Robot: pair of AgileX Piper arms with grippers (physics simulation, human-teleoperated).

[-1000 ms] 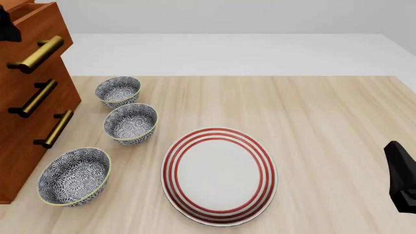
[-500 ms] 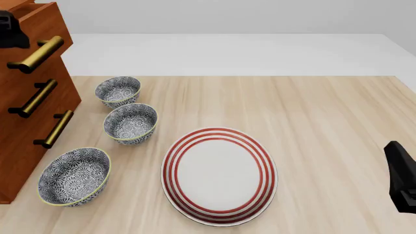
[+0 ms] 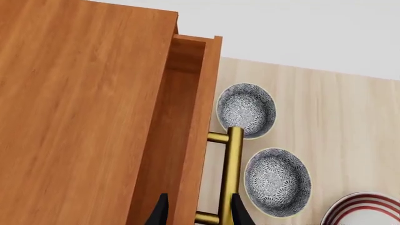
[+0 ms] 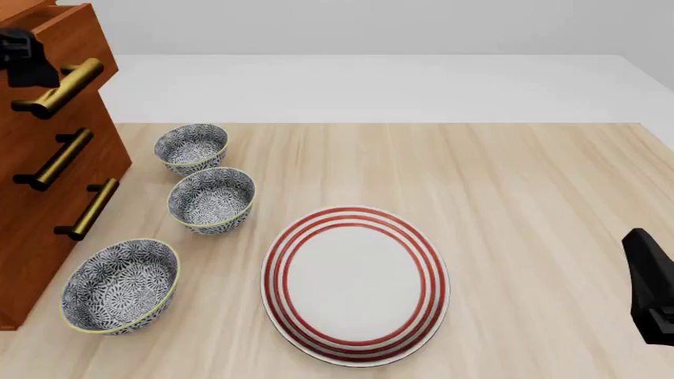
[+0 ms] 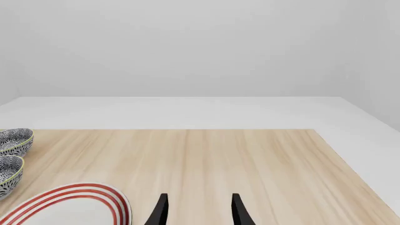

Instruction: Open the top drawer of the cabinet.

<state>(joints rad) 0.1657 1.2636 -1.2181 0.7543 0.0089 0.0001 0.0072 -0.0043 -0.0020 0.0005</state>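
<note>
The cabinet (image 4: 43,213) stands at the table's left edge, and its top shows in the left wrist view (image 3: 75,117). The top drawer (image 4: 76,38) is pulled out a little, so a narrow gap shows inside it (image 3: 182,117). Its brass bar handle (image 4: 58,88) also shows in the left wrist view (image 3: 233,164). My left gripper (image 4: 27,59) is open just above the handle; in its wrist view (image 3: 200,214) the fingers straddle the drawer front and the bar. My right gripper (image 4: 653,284) is open and empty at the right edge, far from the cabinet, and shows in its wrist view (image 5: 198,213).
Three patterned bowls (image 4: 192,148) (image 4: 211,199) (image 4: 120,285) stand in a row just in front of the cabinet, under the handles. A red-ringed plate (image 4: 355,284) lies mid-table. Two lower drawers have matching handles (image 4: 55,158) (image 4: 88,208).
My left gripper has come down and a little to the right, closer to the top handle. The drawer, bowls, plate and right arm have not moved.
</note>
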